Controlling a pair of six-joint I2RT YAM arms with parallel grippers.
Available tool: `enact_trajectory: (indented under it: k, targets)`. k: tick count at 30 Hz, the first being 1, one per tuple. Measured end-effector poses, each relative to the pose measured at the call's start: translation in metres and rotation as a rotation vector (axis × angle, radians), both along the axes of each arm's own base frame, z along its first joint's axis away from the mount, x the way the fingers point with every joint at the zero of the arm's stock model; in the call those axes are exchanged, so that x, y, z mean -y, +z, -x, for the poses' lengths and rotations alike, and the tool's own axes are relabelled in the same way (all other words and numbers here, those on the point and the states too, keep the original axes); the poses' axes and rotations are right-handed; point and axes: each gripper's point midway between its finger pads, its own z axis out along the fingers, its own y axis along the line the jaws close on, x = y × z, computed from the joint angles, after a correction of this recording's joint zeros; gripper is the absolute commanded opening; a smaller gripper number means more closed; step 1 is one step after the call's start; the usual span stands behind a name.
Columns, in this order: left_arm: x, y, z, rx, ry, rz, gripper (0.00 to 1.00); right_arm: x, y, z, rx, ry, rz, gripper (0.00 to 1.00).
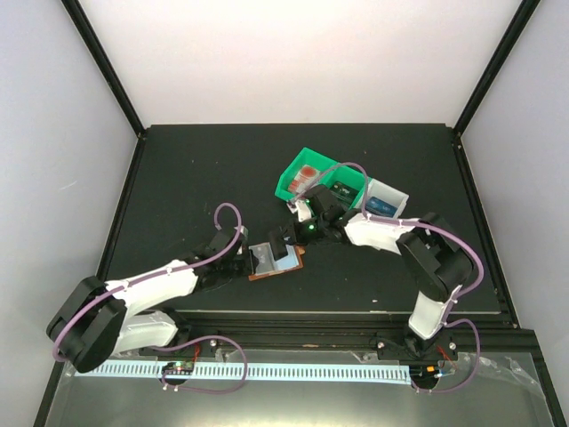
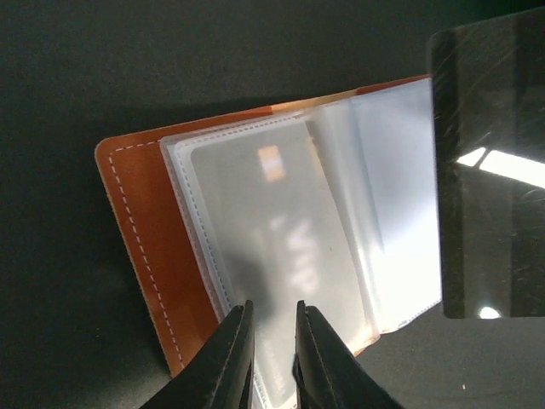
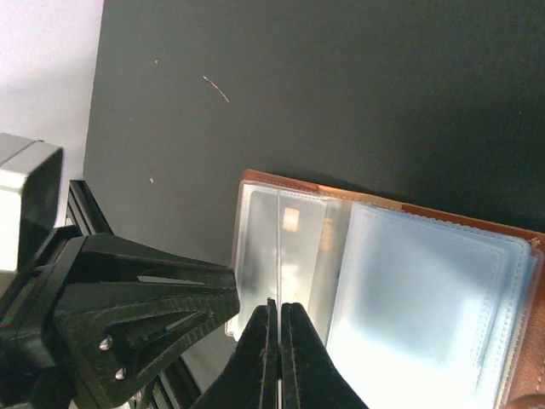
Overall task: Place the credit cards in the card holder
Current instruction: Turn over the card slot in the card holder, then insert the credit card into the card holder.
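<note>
Brown leather marks the holder (image 1: pixel 277 263), which is laid open on the black table (image 1: pixel 178 178) near its middle, clear sleeves (image 2: pixel 392 213) turned up. A pale card (image 2: pixel 281 256) printed "VIP" is seen inside the left sleeve in the left wrist view only; from the right wrist only its small chip square can be made out.

A dark card (image 2: pixel 490 170) is held over the holder's right side. Its glossy face is shown by the left wrist camera, while from the right wrist just a thin line is seen between the right gripper's (image 3: pixel 279 305) fingers, which are pressed together on it.

The left gripper (image 2: pixel 274 311) is set at the near edge of the left sleeve, its jaws parted by a narrow gap; whether the sleeve is pinched cannot be told.

The top view takes in the green bin (image 1: pixel 286 187) with red cards (image 1: pixel 308 175) and, right of it, the white bin (image 1: pixel 397 192), both far of the holder.
</note>
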Motion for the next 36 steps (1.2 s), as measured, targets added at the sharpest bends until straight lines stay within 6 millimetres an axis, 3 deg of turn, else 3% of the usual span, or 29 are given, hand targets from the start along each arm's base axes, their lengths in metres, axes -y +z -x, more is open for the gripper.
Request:
enact_trajectory:
  k: [10,36]
  targets:
    - [-0.008,-0.021,0.008,-0.047,0.005,-0.040,0.14,-0.001,-0.043,0.006,-0.111,0.000,0.041,0.01]
    - [-0.007,-0.023,0.005,-0.047,0.011,-0.041,0.09,-0.010,-0.050,0.005,-0.163,0.002,0.004,0.01]
